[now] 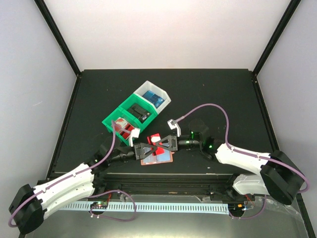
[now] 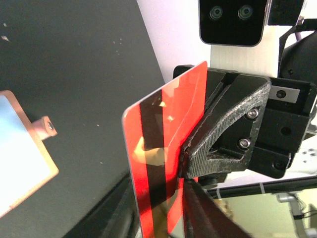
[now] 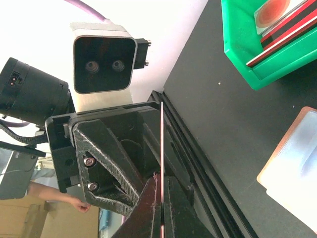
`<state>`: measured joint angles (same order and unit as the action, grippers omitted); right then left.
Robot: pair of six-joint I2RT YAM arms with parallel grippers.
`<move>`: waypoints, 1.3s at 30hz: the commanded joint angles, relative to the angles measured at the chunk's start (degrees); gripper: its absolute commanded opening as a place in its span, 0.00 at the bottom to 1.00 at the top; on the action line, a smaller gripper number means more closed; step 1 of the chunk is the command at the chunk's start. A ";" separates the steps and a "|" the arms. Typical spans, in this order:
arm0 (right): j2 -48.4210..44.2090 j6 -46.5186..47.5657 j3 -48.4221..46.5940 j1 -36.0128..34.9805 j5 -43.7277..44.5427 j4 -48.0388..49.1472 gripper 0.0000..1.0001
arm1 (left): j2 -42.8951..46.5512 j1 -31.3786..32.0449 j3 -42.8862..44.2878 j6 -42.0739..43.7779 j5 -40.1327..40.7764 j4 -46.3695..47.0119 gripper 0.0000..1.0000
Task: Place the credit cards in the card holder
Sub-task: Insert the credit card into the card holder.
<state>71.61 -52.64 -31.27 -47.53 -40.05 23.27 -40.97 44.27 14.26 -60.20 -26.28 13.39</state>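
Observation:
A red credit card (image 1: pixel 155 138) with a black stripe stands upright between my two grippers, above the open card holder (image 1: pixel 161 158). My right gripper (image 1: pixel 164 144) is shut on the card, which shows edge-on in the right wrist view (image 3: pixel 162 144) between its fingers (image 3: pixel 151 210). In the left wrist view the card's face (image 2: pixel 158 129) fills the middle. My left gripper (image 2: pixel 158 220) is open, with the card's lower part between its blurred fingers. The card holder lies flat, paler inside, with its snap tab, in the left wrist view (image 2: pixel 22 148) and the right wrist view (image 3: pixel 292 153).
A green bin (image 1: pixel 110 120) behind the grippers holds more red and white cards (image 1: pixel 126 130), also seen in the right wrist view (image 3: pixel 280 25). A white bin (image 1: pixel 166 99) with a blue item sits behind it. The table's front rail (image 1: pixel 163 178) runs close below the grippers.

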 commanded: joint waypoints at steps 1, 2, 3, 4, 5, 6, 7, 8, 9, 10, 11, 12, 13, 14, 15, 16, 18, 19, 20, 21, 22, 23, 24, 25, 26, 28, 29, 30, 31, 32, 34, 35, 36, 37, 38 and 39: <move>-0.22 -2.14 0.76 0.26 -2.52 4.20 0.01 | 0.15 -0.48 -0.18 -0.80 -0.75 4.57 0.17; -0.18 -2.24 0.98 0.38 -2.53 4.49 0.01 | 0.22 -0.54 -0.32 -0.72 -0.64 4.59 0.14; -0.24 -2.47 1.17 0.52 -2.49 4.66 0.01 | 0.30 -0.58 -0.48 -0.62 -0.42 4.58 0.11; -0.22 -2.51 1.32 0.62 -2.40 4.76 0.01 | 0.42 -0.71 -0.73 -0.54 -0.21 4.62 0.09; -0.32 -2.55 1.49 0.81 -2.16 4.77 0.01 | 0.59 -0.80 -0.91 -0.41 -0.07 4.55 0.07; -0.29 -2.48 1.68 0.94 -2.02 4.69 0.01 | 0.79 -0.88 -1.22 -0.31 0.08 4.46 0.05; -0.33 -2.39 1.87 1.11 -1.86 4.64 0.01 | 0.97 -1.00 -1.39 -0.15 0.28 4.20 0.03; -0.31 -2.26 2.03 1.21 -1.64 4.59 0.02 | 1.14 -1.15 -1.55 0.09 0.49 3.82 0.02; -0.31 -2.21 2.16 1.36 -1.37 4.41 0.06 | 1.35 -1.24 -1.66 0.35 0.82 3.23 0.01; -0.30 -1.94 2.32 1.49 -1.11 4.08 0.12 | 1.53 -1.39 -1.73 0.69 1.06 2.51 0.02; -0.23 -1.74 2.35 1.65 -0.46 3.43 0.19 | 1.78 -1.58 -1.78 1.14 1.17 1.83 0.02; -0.20 -1.15 2.31 1.68 0.36 2.16 0.27 | 1.99 -1.76 -1.74 1.78 1.51 0.49 0.02; -0.27 -0.35 2.16 1.77 1.44 0.42 0.34 | 2.26 -2.00 -1.59 2.47 2.07 -1.39 0.01; -0.45 0.84 1.97 1.75 2.94 -1.72 0.41 | 2.54 -2.17 -1.30 3.40 2.89 -4.31 0.02; -0.63 2.15 1.80 1.80 4.83 -4.36 0.49 | 2.98 -2.45 -0.84 4.26 4.35 -7.85 0.01; -0.88 3.33 1.74 1.80 7.10 -6.84 0.52 | 3.20 -2.63 -0.37 5.20 6.07 -11.65 0.02; -0.53 5.83 1.00 1.66 12.38 -11.76 0.53 | 3.04 -3.04 0.65 6.79 10.66 -18.93 0.01; 0.33 7.08 0.00 1.49 15.24 -15.20 0.54 | 2.58 -3.31 0.90 7.30 11.51 -21.11 0.01; 1.33 8.56 -1.65 1.02 18.58 -18.97 0.54 | 1.80 -3.57 0.94 7.80 11.37 -21.55 0.01; 2.67 10.04 -3.55 -0.17 22.12 -22.64 0.53 | 0.73 -3.65 0.94 8.16 10.69 -21.08 0.02; 4.05 11.19 -5.58 -1.12 25.92 -26.62 0.53 | -0.75 -3.68 1.13 8.27 9.62 -19.90 0.02; 5.46 11.98 -7.50 -1.95 29.37 -30.04 0.53 | -2.52 -3.74 1.35 8.34 8.25 -18.36 0.01; 6.71 12.49 -9.14 -2.82 32.67 -33.09 0.53 | -4.38 -3.82 1.80 8.46 7.09 -17.13 0.02; 8.00 12.82 -10.50 -3.67 35.94 -35.81 0.53 | -6.58 -3.77 2.60 8.70 6.06 -16.47 0.02; 8.87 13.09 -11.52 -4.27 38.57 -38.54 0.53 | -8.62 -3.82 3.29 8.98 5.27 -15.81 0.02; 10.35 13.45 -13.09 -5.38 42.84 -42.49 0.53 | -12.66 -3.75 4.19 9.02 4.12 -14.32 0.01; 11.00 13.44 -13.64 -5.98 44.66 -44.36 0.53 | -14.31 -3.83 4.34 8.74 3.68 -13.36 0.02; 11.65 13.44 -14.25 -6.62 46.50 -46.37 0.53 | -15.94 -3.77 4.25 8.39 3.14 -11.90 0.02; 12.36 13.44 -14.83 -7.27 48.07 -48.08 0.53 | -17.31 -3.77 4.20 8.09 2.69 -10.75 0.02; 12.93 13.30 -15.16 -7.84 49.36 -49.37 0.54 | -18.53 -3.73 4.32 7.76 2.79 -10.29 0.01; 14.14 13.52 -15.42 -8.76 49.66 -50.29 0.54 | -21.12 -3.74 4.54 7.56 3.32 -9.69 0.01; 14.75 13.72 -15.46 -9.13 49.40 -50.27 0.54 | -22.17 -3.70 4.55 7.33 3.41 -8.95 0.02; 15.45 13.94 -15.65 -9.62 49.16 -50.17 0.54 | -23.00 -3.71 4.50 6.93 3.42 -8.17 0.01; 16.15 14.11 -16.05 -10.05 49.00 -50.21 0.54 | -23.77 -3.73 4.28 6.40 3.44 -7.10 0.01; 17.05 14.22 -16.57 -10.50 49.05 -50.42 0.54 | -24.53 -3.73 4.02 5.80 3.53 -6.01 0.02; 17.92 14.23 -17.14 -10.90 49.10 -50.64 0.54 | -25.23 -3.72 3.88 5.13 3.60 -5.26 0.02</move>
<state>87.13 -39.68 -46.02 -56.84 5.48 -24.21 -64.01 40.82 16.78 -53.10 -21.85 2.48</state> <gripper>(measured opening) 0.539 0.018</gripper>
